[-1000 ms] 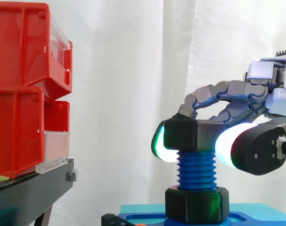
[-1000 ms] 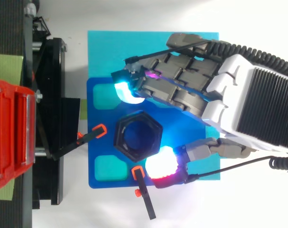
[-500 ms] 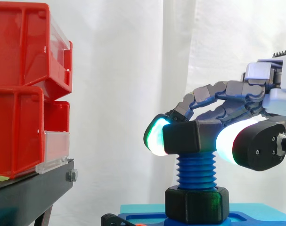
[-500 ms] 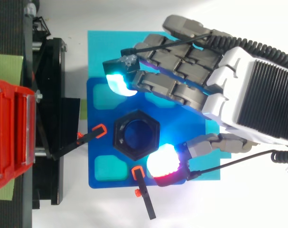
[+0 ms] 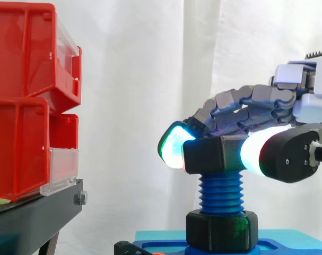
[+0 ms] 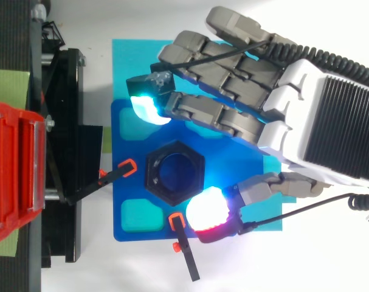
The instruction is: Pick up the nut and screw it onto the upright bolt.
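Hand (image 6: 293, 115) is open: fingers stretched out and loosely bent, clamped on nothing. Top view: it enters from 3 o'clock, with the palm at 2 o'clock of the black hexagonal plastic nut (image 6: 175, 173). The cyan-glowing fingertip (image 6: 144, 108) sits at 11 o'clock of the nut with a visible gap, not touching. The thumb pad (image 6: 207, 210), glowing white and red, is at 5 o'clock, right up against a corner of the nut; cannot tell if it makes contact. Side view: the hand (image 5: 256, 103) arches over the nut (image 5: 211, 154), with a green-edged pad at the nut's 9 o'clock side and the thumb pad at its 3 o'clock side.

The nut sits level on the top end of the upright blue threaded plastic bolt (image 5: 220, 192), with several thread turns bare below it. From above, the blue bolt end shows through the nut's bore. At the bolt's foot is a second black hexagonal collar (image 5: 220, 231), resting on a dark blue base plate (image 6: 126, 131) that has lighter square recesses. The plate lies on a light blue sheet (image 6: 135, 58).

Two black clamps with orange tips bear on the plate: one clamp (image 6: 126, 167) at 9 o'clock of the nut, the other clamp (image 6: 178, 222) at 6 o'clock.

Red plastic bins (image 5: 23, 95) are stacked on a black stand (image 5: 33, 218), well apart at 9 o'clock. A white curtain (image 5: 139, 79) hangs behind.
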